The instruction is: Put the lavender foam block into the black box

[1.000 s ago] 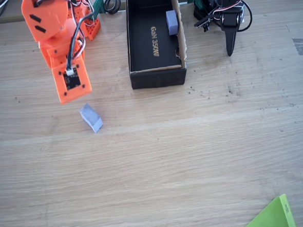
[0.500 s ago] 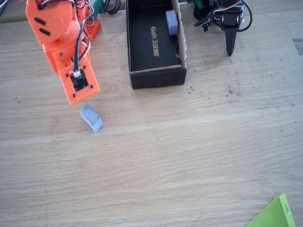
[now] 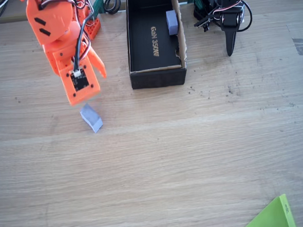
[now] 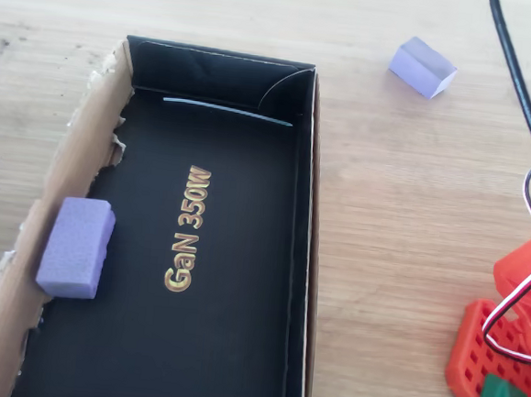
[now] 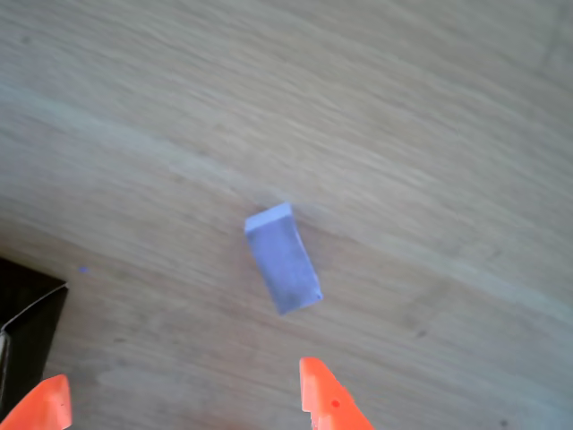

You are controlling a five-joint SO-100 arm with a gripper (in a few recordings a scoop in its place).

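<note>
orange plastic arm [image 3: 53,27], blocky segments, black slots on the upper housing, black and white cables, small black board with dark screws, pointed orange fingertips [image 5: 327,399], possibly 3d-printed

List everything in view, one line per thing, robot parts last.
Foam block: one, lavender, on bare table left of the box in the overhead view, just below the hand.
Second foam block: one, lavender, inside the box against its brown wall.
Box: one, black, open top, gold lettering on its floor.
Green sheet: one, lime green, bottom right corner of the overhead view.
Table: one, light wood.
Black arm: one, right of the box.
Hand: one, orange, open, above the foam block, not touching it.
</note>
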